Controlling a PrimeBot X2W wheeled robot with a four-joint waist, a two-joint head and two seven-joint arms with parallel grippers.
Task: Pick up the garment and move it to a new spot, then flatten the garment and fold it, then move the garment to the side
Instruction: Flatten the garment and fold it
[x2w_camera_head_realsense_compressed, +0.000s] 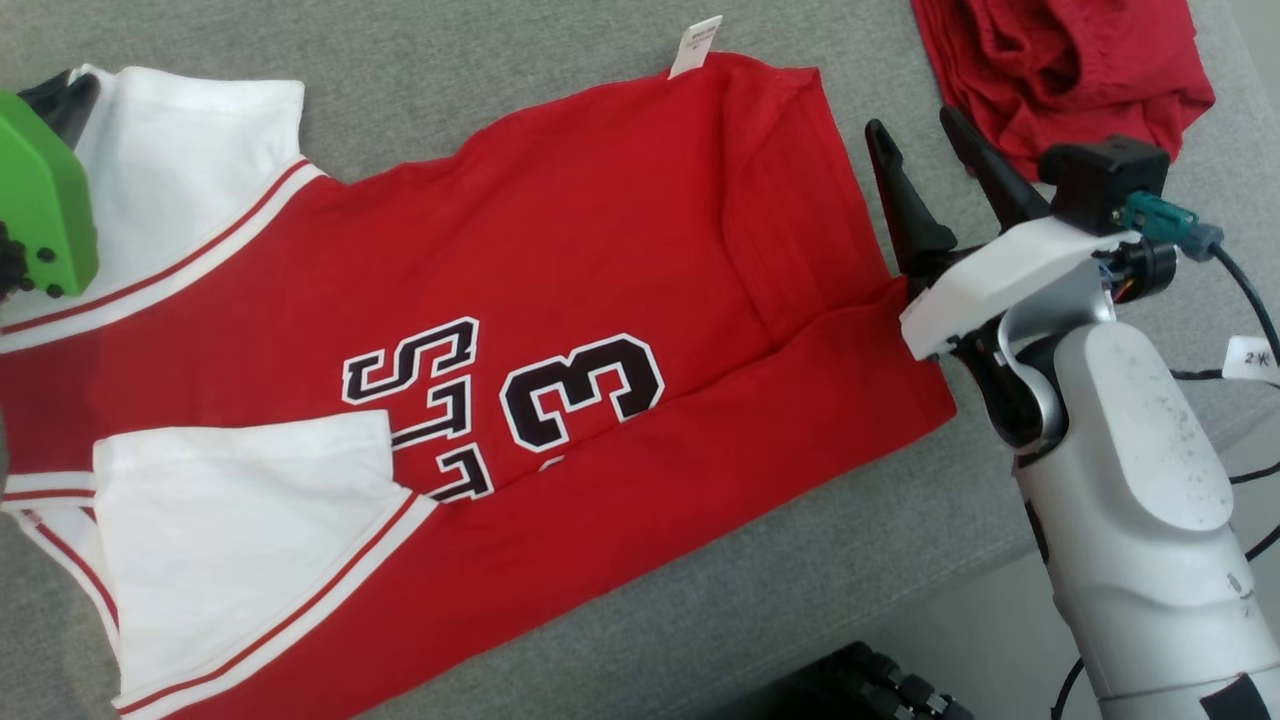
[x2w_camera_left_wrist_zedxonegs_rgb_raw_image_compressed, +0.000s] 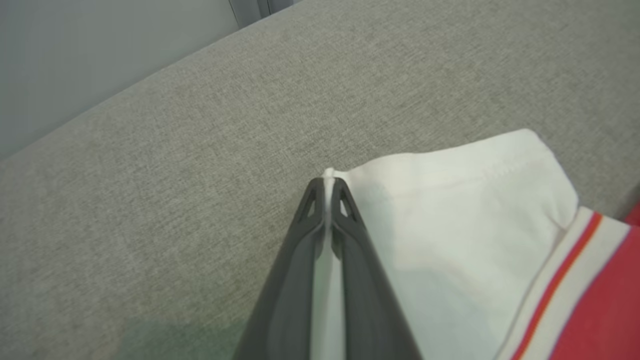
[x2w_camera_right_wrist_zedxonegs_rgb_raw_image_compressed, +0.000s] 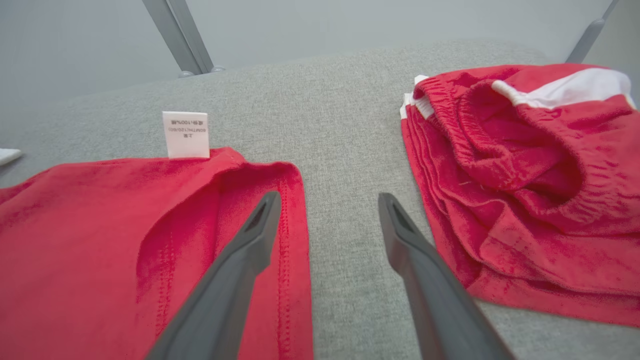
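Left gripper (x2w_camera_left_wrist_zedxonegs_rgb_raw_image_compressed: 327, 186) gripped white sleeve (x2w_camera_left_wrist_zedxonegs_rgb_raw_image_compressed: 450, 215) edge of red jersey (x2w_camera_head_realsense_compressed: 620, 230), right gripper (x2w_camera_right_wrist_zedxonegs_rgb_raw_image_compressed: 330, 200) stood open and empty, jersey hem lay beside its left finger.

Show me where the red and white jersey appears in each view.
Head view: the jersey lies spread across centre and left.
Left wrist view: its white sleeve at the right, corner pinched in the left pincer.
Right wrist view: its red hem at lower left.
Shared landmark: the grey fabric surface beneath it.
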